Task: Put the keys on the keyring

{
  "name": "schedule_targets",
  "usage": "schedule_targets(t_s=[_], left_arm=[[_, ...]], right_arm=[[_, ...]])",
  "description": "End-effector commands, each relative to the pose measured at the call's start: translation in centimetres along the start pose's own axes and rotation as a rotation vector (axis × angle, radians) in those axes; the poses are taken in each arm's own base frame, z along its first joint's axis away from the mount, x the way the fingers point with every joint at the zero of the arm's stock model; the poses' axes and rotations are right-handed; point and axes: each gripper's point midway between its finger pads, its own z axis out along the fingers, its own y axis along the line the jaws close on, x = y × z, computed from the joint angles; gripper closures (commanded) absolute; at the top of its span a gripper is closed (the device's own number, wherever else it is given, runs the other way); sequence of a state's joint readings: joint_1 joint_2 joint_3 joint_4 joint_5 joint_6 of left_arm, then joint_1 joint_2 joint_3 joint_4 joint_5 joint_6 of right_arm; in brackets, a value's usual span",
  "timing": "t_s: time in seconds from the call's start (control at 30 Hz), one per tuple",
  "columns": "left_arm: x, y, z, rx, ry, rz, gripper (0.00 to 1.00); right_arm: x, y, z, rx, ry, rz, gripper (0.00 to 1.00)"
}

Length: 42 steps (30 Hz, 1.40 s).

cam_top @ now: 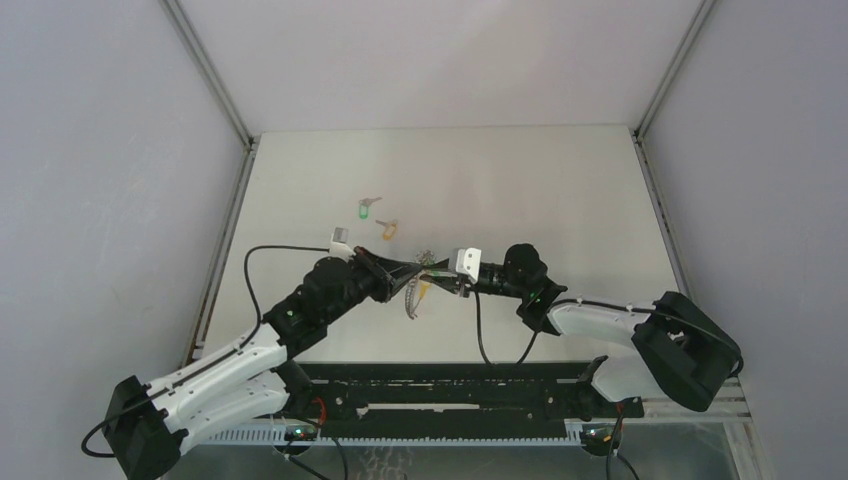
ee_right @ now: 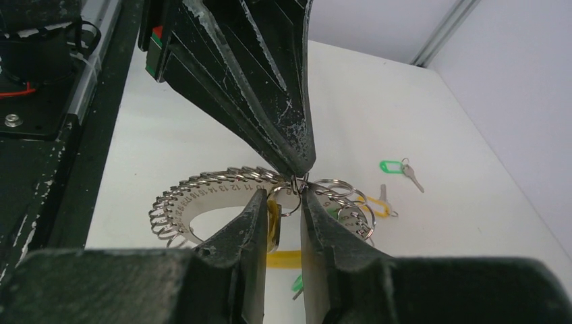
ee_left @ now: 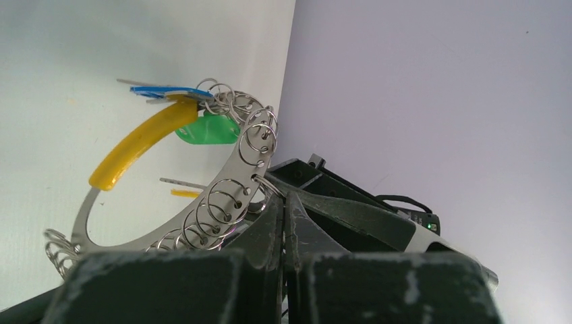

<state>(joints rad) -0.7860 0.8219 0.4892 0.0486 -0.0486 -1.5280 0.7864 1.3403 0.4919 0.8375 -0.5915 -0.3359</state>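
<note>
the left gripper [ee_left: 283,202] was clenched tight on the keyring [ee_right: 216,192], its tips nipping one small split ring [ee_left: 265,181] at the edge of the flat, numbered metal band and holding the whole thing up off the bench [cam_top: 560,200]. the right gripper [ee_right: 284,200] faced it tip to tip, its fingers a narrow gap apart with another small ring sitting in that gap; whether they pressed on it or merely framed it could not be told. in the top view the two met near the middle of the bench, the left arm reaching in from 7 o'clock and the right from 4 o'clock

out from the pinch, the band carried a yellow strip [ee_left: 138,145], a blue tag [ee_left: 168,90] and a green tag [ee_left: 206,131] among its rings; how the green one was attached was not clear. at about 11 o'clock from the grippers, well apart from the keyring, a green-tagged key [cam_top: 366,210] and an orange-tagged key [cam_top: 388,230] lay loose on the bench, near each other

judged from this, the task was at most part done: at least two keys had yet to be threaded, and a third could not be placed with certainty. the step in hand looked like readying one small ring to take a key, though no key showed in either gripper
</note>
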Motion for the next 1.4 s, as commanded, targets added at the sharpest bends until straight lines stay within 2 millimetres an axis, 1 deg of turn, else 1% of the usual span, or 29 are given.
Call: schedule_targets(t_s=[0.0,0.03,0.1,0.27,0.33,0.47,0.6,0.8,0.93,1.07,1.13,1.23,1.37], left_arm=[[0.0,0.1,-0.1,0.028,-0.003,0.047,1.00],[0.0,0.1,0.0,0.032,-0.002,0.049,1.00],[0.0,0.0,0.0,0.035,-0.001,0.050,1.00],[-0.1,-0.3,0.1,0.052,-0.010,0.053,1.00],[-0.2,-0.3,0.1,0.054,-0.012,0.056,1.00],[-0.4,-0.3,0.0,0.054,-0.022,0.057,1.00],[-0.5,-0.1,0.1,0.049,-0.028,0.050,1.00],[-0.5,-0.1,0.2,0.041,-0.029,0.032,1.00],[-0.3,-0.1,0.1,0.041,-0.020,0.023,1.00],[-0.2,-0.1,0.1,0.043,-0.014,0.019,1.00],[-0.2,-0.1,0.1,0.045,-0.012,0.016,1.00],[-0.3,-0.1,0.0,0.048,-0.017,0.016,1.00],[-0.5,-0.1,-0.1,0.051,-0.028,0.017,1.00]], right_arm=[[-5.0,-1.5,0.2,-0.002,-0.107,-0.039,0.99],[-5.1,-1.5,0.2,-0.005,-0.112,-0.032,0.96],[-5.4,-1.3,0.3,-0.013,-0.121,-0.013,0.88],[-5.5,-1.3,0.5,-0.020,-0.126,0.014,0.75],[-5.4,-1.3,0.5,-0.019,-0.124,0.013,0.72],[-5.1,-1.6,0.1,-0.011,-0.104,0.009,0.70],[-3.9,-1.5,-0.1,-0.002,-0.046,-0.002,0.69],[-3.1,-0.9,0.4,0.033,-0.019,-0.062,0.70],[-3.0,-1.3,0.8,0.057,-0.028,-0.084,0.71],[-3.1,-1.6,1.2,0.079,-0.035,-0.111,0.75],[-2.8,-1.6,1.2,0.081,-0.023,-0.119,0.75],[-2.0,-1.8,0.8,0.092,0.000,-0.115,0.74],[-1.8,-1.9,-0.2,0.097,-0.005,-0.117,0.70]])
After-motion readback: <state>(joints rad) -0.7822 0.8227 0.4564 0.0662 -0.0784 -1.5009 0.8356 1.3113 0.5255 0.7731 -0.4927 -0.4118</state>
